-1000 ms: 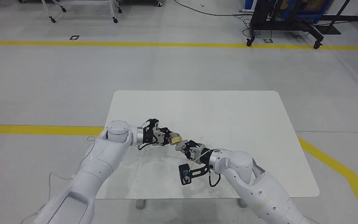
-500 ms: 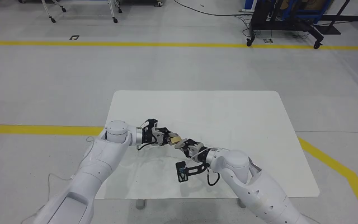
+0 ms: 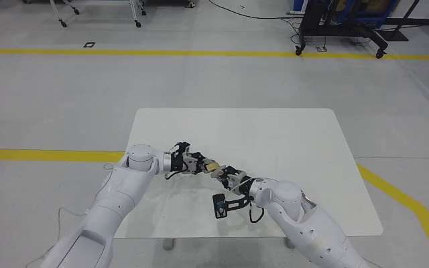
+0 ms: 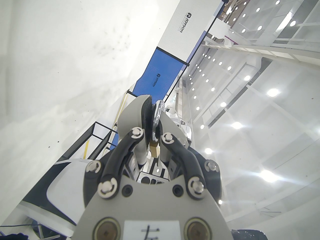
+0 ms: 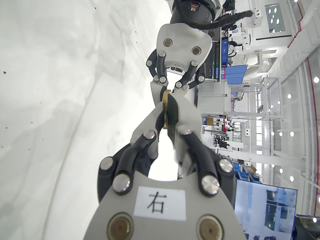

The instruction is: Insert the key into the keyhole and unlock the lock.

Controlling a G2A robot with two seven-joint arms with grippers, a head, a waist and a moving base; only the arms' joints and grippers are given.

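Brass lock sits clamped in left gripper, over table at 7 o'clock; right gripper, pinching key, has advanced toward 10 o'clock and now meets lock; insertion appears begun; seating in keyhole cannot be confirmed.

I see glossy white shells with black wrist sections on my left arm, entering at 7 o'clock, and right arm, at 5. The left gripper and right gripper have pale fingers, ribbed black pads, black linkages, silver screws and grey plates, each labelled with one black character.
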